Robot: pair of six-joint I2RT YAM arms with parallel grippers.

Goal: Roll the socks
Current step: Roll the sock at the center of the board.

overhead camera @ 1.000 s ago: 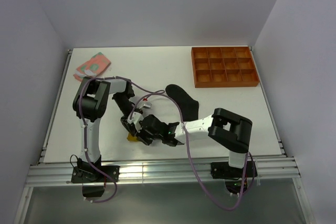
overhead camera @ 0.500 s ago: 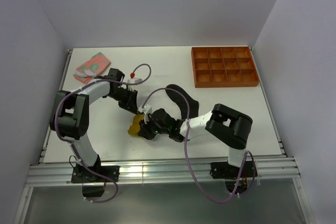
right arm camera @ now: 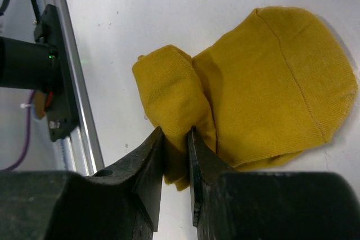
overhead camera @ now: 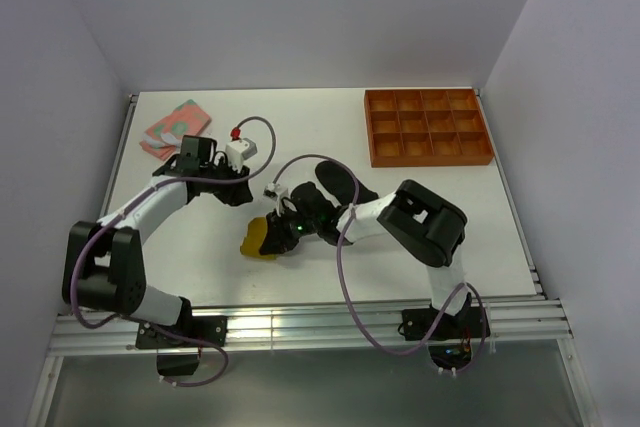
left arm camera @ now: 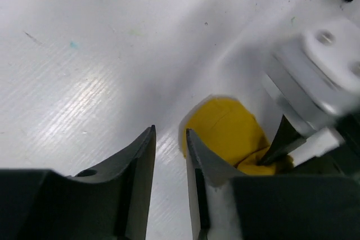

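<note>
The mustard-yellow sock [overhead camera: 260, 239] lies partly folded near the table's front middle. In the right wrist view the sock [right arm camera: 270, 82] has a rolled end. My right gripper [right arm camera: 175, 130] is shut on that rolled end, and it shows in the top view [overhead camera: 290, 227]. My left gripper [overhead camera: 236, 193] hovers just behind the sock. In the left wrist view the left gripper [left arm camera: 170, 130] has a narrow gap with only table between its jaws, and the sock [left arm camera: 225, 133] lies beside it. The black sock [overhead camera: 340, 185] lies behind the right arm. The pink and green sock [overhead camera: 177, 127] lies at the back left.
The orange tray [overhead camera: 428, 127] with square compartments stands at the back right. The table's metal front rail [right arm camera: 79, 111] runs close to the sock in the right wrist view. Both arms' cables loop over the table's middle.
My left gripper has pulled back from the yellow sock, up and toward the back. My right gripper has carried the sock's end a little away from the front edge.
</note>
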